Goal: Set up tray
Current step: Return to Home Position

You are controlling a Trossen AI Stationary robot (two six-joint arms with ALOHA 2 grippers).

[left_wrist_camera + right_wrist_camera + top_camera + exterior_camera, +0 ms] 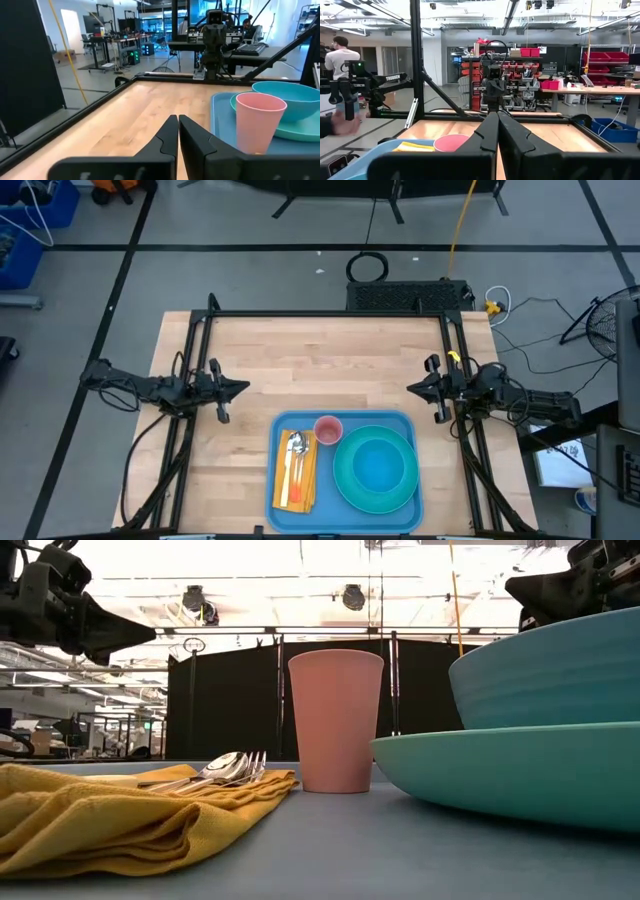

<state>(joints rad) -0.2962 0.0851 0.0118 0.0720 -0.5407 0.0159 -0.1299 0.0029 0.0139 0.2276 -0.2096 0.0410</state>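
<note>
Nearest the low camera, blue tray (pixel 326 496), flat at the near edge of the table, right of centre in the high view, loaded with every dish and cloth in sight. Underneath, pale wooden table (pixel 320 360), framed by black rails. Left arm out at the table's left edge, left gripper (pixel 242 389) raised above the wood, pointed inward toward the middle, fingers pressed together with only a hairline slit between them, holding nothing, well apart from the tray. Right arm mirrored at the right edge, right gripper (pixel 411 388) likewise aloft and aimed inward, fingers closed tip to tip on nothing, clear of the tray's far right corner. On the tray's right part, round teal plate (pixel 341 478), filling most of that side. Centred on the plate, lighter teal bowl (pixel 381 465), upright. Along the tray's left part, folded yellow napkin (pixel 309 483), rumpled, lengthwise from far to near. Just beside the napkin's far right corner and close to the plate's rim, pink cup (pixel 328 429), upright, standing on the tray. Smallest of all, atop the napkin, spoon (pixel 222 768) and fork (pixel 256 762), side by side, metal heads toward the far side, handles toward the near edge.
</note>
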